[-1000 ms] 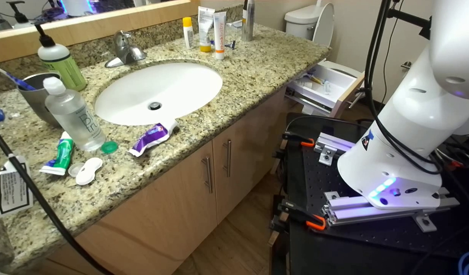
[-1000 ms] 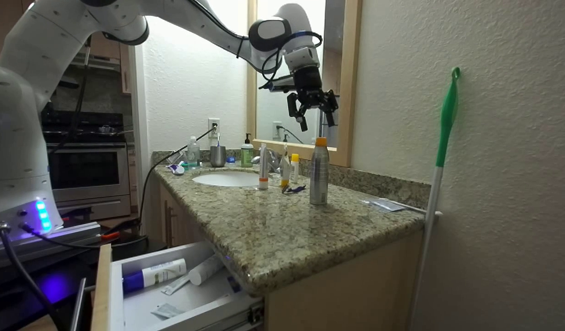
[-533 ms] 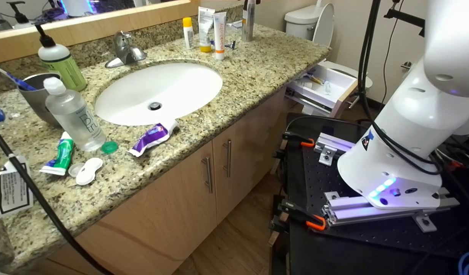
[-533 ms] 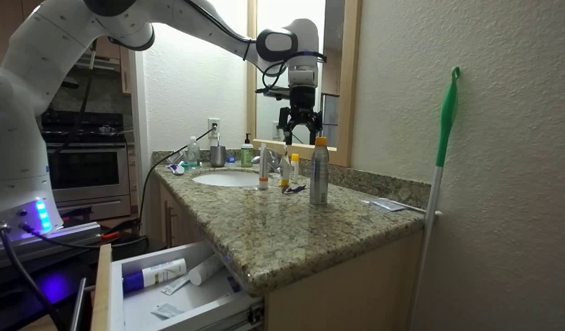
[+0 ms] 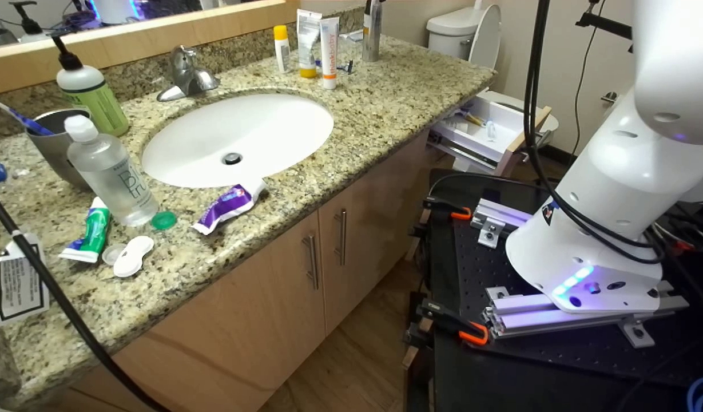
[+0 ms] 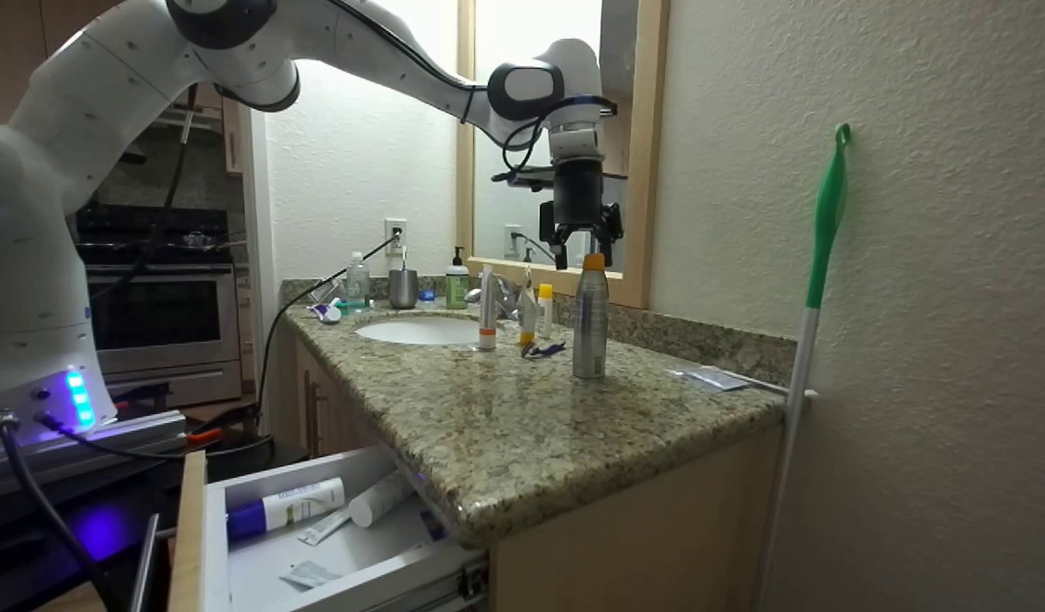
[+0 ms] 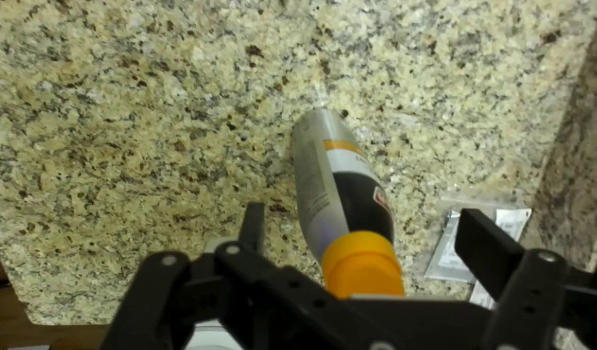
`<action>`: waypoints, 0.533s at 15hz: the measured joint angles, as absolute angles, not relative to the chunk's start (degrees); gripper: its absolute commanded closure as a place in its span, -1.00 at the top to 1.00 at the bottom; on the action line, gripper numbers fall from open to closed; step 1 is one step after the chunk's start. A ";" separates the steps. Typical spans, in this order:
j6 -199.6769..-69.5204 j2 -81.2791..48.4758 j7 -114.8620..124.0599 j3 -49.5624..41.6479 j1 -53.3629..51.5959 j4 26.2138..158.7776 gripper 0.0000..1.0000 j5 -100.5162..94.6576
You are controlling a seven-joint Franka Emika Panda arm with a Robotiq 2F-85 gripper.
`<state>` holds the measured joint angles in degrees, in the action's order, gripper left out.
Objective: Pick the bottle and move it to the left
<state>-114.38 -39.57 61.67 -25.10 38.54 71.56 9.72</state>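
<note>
The bottle, a slim grey cylinder with an orange cap, stands upright on the granite counter in both exterior views. In the wrist view the bottle shows a dark and white label, and its cap lies in the gap between my fingers. My gripper is open and points down, with its fingertips about level with the cap. In the wrist view the gripper has its fingers wide apart, with space on both sides of the cap. I see no contact. The gripper is almost wholly out of the frame in an exterior view.
Upright tubes, a yellow-capped stick and a razor stand or lie near the bottle. A flat packet lies beside it. The sink, mirror frame, wall and an open drawer are around.
My gripper has come down from a tilted pose to upright, then shifted right toward the bottle's cap in an exterior view. The bottle has not moved.
</note>
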 measured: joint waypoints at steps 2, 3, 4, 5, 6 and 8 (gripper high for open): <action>-114.86 -39.57 62.24 -25.61 38.55 71.19 1.00 9.56; -114.85 -39.58 62.25 -25.63 38.54 71.18 1.00 9.56; -114.41 -39.68 62.25 -25.64 38.55 71.19 1.00 9.52; -113.54 -39.86 62.25 -25.63 38.57 71.20 1.00 9.08; -112.10 -40.11 62.25 -25.63 38.60 71.19 1.00 8.48; -111.12 -40.76 62.25 -25.63 38.68 71.19 1.00 7.99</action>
